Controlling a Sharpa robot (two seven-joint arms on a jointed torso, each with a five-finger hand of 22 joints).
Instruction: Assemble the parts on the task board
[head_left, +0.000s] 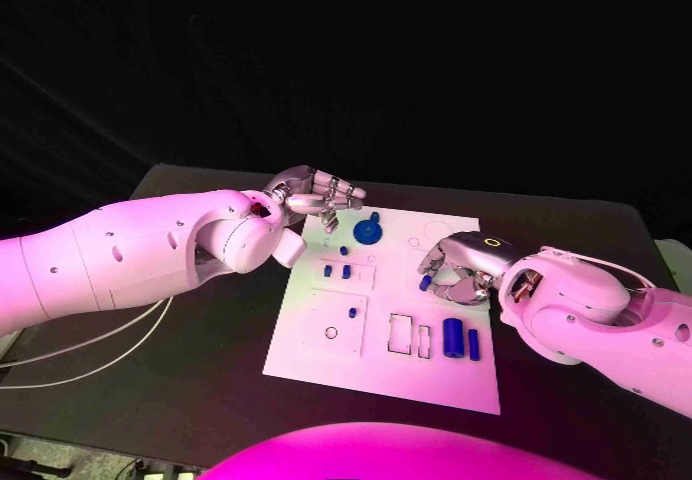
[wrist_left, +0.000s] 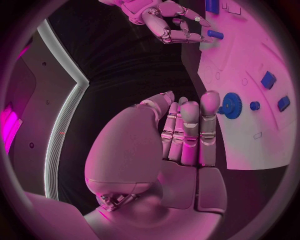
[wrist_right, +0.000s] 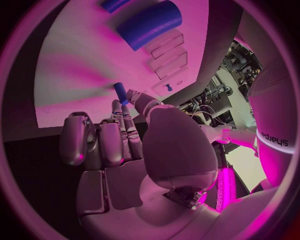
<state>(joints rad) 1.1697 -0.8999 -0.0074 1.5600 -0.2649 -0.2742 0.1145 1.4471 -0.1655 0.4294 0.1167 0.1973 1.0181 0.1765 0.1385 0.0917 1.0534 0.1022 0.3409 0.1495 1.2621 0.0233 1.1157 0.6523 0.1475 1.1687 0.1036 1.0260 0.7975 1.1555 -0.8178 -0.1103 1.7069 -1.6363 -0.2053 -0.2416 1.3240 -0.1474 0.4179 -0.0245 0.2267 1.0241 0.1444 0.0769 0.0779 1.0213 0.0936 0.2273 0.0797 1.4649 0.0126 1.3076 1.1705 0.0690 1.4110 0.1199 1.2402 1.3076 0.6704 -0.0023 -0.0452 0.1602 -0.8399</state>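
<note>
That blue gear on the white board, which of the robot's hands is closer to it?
Left. The left hand hovers just beside the blue gear at the board's far end; the right hand is farther, near a small blue peg.

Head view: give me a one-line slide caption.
Right robot hand pinches a small blue peg over the white task board; left robot hand hovers empty near the blue gear.

The one readable word is "sharpa", printed upside down in dark letters on the robot's white body.
</note>
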